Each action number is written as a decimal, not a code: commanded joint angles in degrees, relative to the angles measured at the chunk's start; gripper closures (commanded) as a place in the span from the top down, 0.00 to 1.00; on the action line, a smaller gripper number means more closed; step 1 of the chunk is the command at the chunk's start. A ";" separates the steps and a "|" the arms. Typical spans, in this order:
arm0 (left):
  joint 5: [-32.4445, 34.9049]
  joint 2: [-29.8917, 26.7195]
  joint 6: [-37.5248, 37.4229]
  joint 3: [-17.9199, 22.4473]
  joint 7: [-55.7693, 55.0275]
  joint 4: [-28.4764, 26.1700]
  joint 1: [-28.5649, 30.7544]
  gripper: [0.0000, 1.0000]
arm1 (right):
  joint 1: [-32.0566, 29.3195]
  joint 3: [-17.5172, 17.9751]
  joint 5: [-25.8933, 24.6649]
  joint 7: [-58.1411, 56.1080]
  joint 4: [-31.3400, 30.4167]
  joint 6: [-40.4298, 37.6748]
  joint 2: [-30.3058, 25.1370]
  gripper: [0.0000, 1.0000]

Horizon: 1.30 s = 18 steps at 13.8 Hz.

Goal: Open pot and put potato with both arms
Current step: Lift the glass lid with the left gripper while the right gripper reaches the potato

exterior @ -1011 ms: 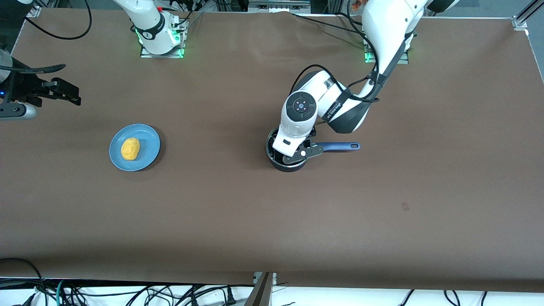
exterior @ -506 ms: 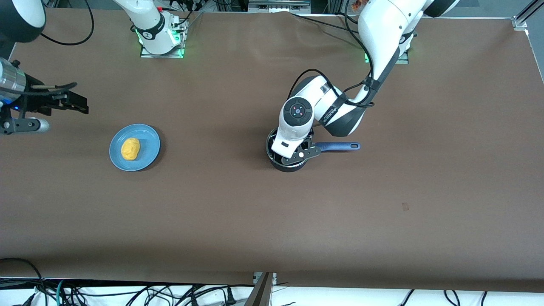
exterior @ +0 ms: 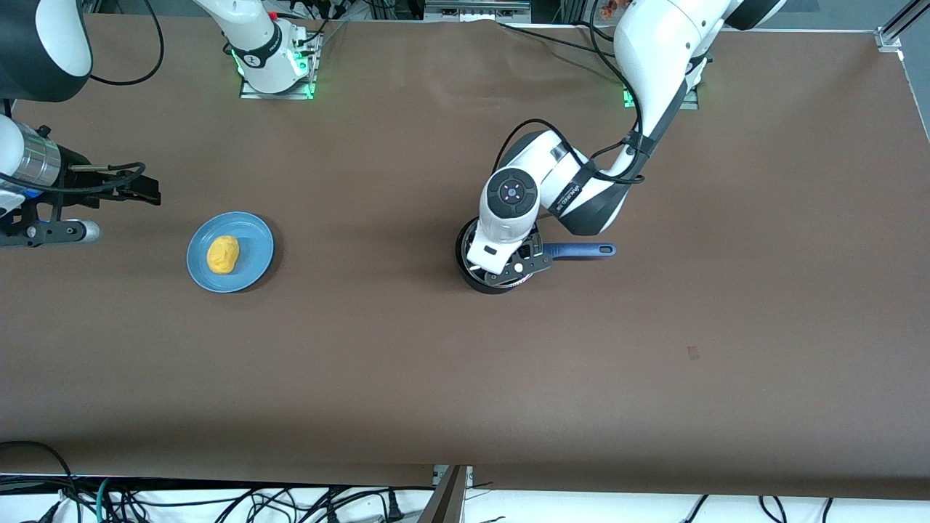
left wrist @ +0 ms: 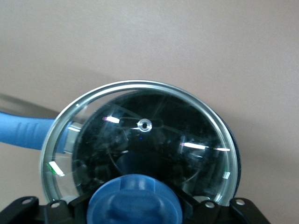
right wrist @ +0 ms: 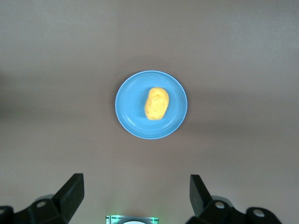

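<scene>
The black pot [exterior: 463, 263] with a blue handle [exterior: 581, 250] stands mid-table, its glass lid [left wrist: 140, 135] still on it. My left gripper [exterior: 508, 270] is down over the lid, and its fingers press both sides of the blue knob [left wrist: 134, 200]. The pot's handle also shows in the left wrist view [left wrist: 23, 133]. The yellow potato [exterior: 223, 255] lies on a blue plate [exterior: 251, 232] toward the right arm's end. My right gripper [exterior: 143, 192] hangs open and empty in the air, off to the side of the plate. The right wrist view shows the potato [right wrist: 156, 103] on the plate [right wrist: 131, 116], with my open gripper [right wrist: 137, 191] apart from it.
Brown table cover all round. Both arms' green-lit bases [exterior: 276, 73] stand along the edge farthest from the front camera. Cables hang past the nearest edge. A small dark mark [exterior: 693, 353] lies on the cover toward the left arm's end.
The right gripper has moved in toward the plate. The left gripper has settled lower onto the lid and its fingers have drawn in round the knob.
</scene>
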 commanded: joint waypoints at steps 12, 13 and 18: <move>-1.95 -18.55 -15.29 -0.63 37.42 -6.92 27.36 0.49 | -3.47 -0.16 0.18 7.52 -16.82 27.87 12.99 1.00; -1.86 -20.39 -13.90 -0.63 40.60 -9.64 29.39 0.50 | -3.47 -0.16 0.18 7.61 -19.02 30.50 12.99 1.00; -1.25 -31.12 7.15 -0.54 51.69 -35.89 36.51 0.50 | -3.47 -0.16 0.18 10.60 -26.07 38.86 13.43 1.00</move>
